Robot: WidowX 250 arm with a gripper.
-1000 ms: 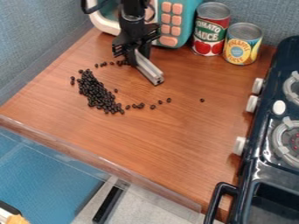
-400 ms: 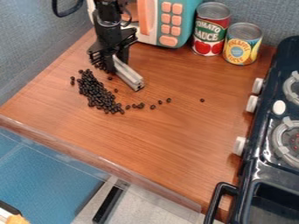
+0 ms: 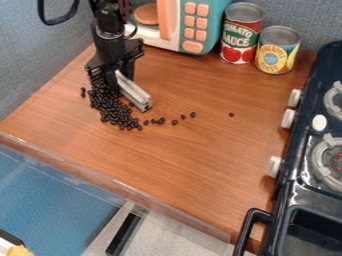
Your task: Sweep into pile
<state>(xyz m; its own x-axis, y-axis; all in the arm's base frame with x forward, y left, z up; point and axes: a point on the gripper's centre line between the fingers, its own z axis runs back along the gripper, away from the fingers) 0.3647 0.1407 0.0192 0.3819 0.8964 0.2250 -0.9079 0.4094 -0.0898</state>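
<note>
My gripper hangs over the left part of the wooden table, shut on a grey metal bar. The bar slants down to the right, its front end just right of the pile's upper part. Dark beans form a dense, elongated pile below and beside the gripper, which covers some at the pile's back end. Several stray beans trail rightward from the pile's front, and a lone bean lies farther right.
Behind the table's middle stand a toy microwave, a red tomato can and a yellow can. A dark toy stove with knobs lines the right side. The table's front edge runs diagonally.
My gripper and the bar have moved left and toward the front. Beans once strewn behind the pile are now beside it or hidden by the gripper. The right-hand stray beans stayed put.
</note>
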